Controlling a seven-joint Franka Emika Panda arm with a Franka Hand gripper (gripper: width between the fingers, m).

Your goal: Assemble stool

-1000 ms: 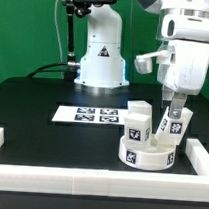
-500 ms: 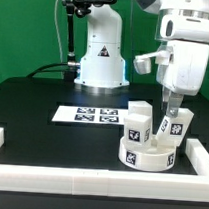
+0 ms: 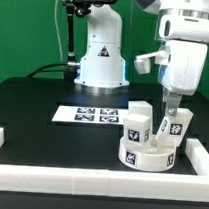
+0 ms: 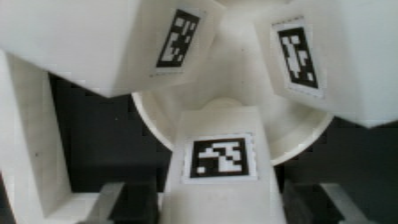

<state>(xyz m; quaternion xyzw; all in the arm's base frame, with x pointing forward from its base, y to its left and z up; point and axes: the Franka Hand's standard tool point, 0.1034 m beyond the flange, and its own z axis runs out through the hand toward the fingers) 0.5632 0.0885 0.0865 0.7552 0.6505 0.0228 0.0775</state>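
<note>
Broadly, the scene is a black table [image 3: 43, 99] edged with long white border rails [image 3: 88, 178], the arm's base standing at the back and the marker board [image 3: 89, 116] lying flat near the middle. The stool's parts sit toward the exterior view's right, close to the front rail: the round seat [image 3: 148, 152] lies flat on the table, and three blocky legs stand up from it, two legs [image 3: 139, 124] on the exterior view's left and the other leg [image 3: 172, 127] on its right, leaning slightly.

The gripper [image 3: 170, 119] comes down onto that right-hand leg. Its fingers are drawn in to roughly half their spread and appear to bracket the leg's upper part, though whether they truly press on it cannot be told for sure from either view. In the wrist view the seat [image 4: 222, 120] fills the middle, with all three legs [image 4: 178, 45] [image 4: 302, 50] rising around it and the dark fingertips [image 4: 128, 200] just visible at the edge.

The parts look like stiff, light moulded plastic, smooth and probably a little slippery, unlikely to deform or break. The leg's flat opposing faces, near its top, seem the soundest place to take hold, keeping the pull in line with its socket.
</note>
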